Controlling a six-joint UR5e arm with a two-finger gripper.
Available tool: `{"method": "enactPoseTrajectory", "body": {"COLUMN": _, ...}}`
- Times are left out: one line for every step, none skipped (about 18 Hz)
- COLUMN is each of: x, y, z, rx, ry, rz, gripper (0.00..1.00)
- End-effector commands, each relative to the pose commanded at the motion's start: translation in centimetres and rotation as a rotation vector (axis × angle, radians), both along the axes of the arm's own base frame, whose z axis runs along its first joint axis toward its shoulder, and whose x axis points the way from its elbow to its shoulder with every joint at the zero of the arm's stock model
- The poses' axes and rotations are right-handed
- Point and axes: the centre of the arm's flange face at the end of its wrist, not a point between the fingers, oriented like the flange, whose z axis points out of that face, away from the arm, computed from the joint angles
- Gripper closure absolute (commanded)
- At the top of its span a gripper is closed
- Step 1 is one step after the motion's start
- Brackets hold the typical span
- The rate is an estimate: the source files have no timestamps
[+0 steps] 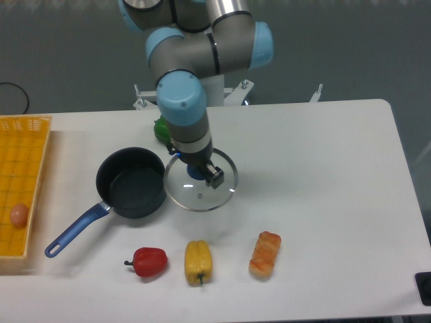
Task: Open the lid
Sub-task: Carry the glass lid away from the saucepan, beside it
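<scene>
Gripper (200, 172) fingers are clamped on the blue knob of the lid (201, 182), which sits just right of the open saucepan (131, 183), clear of its rim, so setting down means going straight below.

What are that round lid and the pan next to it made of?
The lid looks like clear glass with a thin shiny metal rim: the table shows through it. The saucepan seems dark-coated metal, matte inside, and its blue handle is probably plastic.

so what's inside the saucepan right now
The saucepan shows only its bare dark base. The lid, gripped by the tool, sits beside it, covering nothing inside.
</scene>
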Motion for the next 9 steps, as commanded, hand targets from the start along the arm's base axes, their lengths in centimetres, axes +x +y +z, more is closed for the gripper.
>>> {"method": "enactPoseTrajectory", "body": {"x": -0.8, "y": -0.6, "z": 0.0, "rx": -0.007, "ry": -0.008, "rz": -0.009, "gripper": 0.34}}
{"method": "enactPoseTrajectory", "body": {"x": -1.3, "y": -1.1, "z": 0.1, "rx": -0.011, "ry": -0.012, "rz": -0.017, "gripper": 0.34}}
{"method": "enactPoseTrajectory", "body": {"x": -1.9, "y": -1.5, "z": 0.1, "rx": -0.012, "ry": -0.014, "rz": -0.023, "gripper": 0.34}}
{"method": "enactPoseTrajectory", "body": {"x": -2.5, "y": -2.0, "z": 0.1, "rx": -0.013, "ry": -0.014, "rz": -0.023, "gripper": 0.34}}
{"method": "enactPoseTrajectory", "body": {"x": -2.8, "y": -2.2, "z": 0.1, "rx": -0.014, "ry": -0.015, "rz": -0.032, "gripper": 0.34}}
{"method": "enactPoseTrajectory", "body": {"x": -3.3, "y": -2.6, "z": 0.1, "rx": -0.015, "ry": -0.015, "rz": -0.043, "gripper": 0.34}}
{"method": "enactPoseTrajectory", "body": {"x": -3.8, "y": -3.0, "z": 0.1, "rx": -0.015, "ry": -0.016, "rz": -0.046, "gripper": 0.34}}
{"method": "enactPoseTrajectory", "body": {"x": -4.4, "y": -3.5, "z": 0.0, "rx": -0.016, "ry": -0.019, "rz": -0.047, "gripper": 0.34}}
{"method": "enactPoseTrajectory", "body": {"x": -4.9, "y": -3.9, "z": 0.0, "rx": -0.017, "ry": -0.02, "rz": -0.053, "gripper": 0.34}}
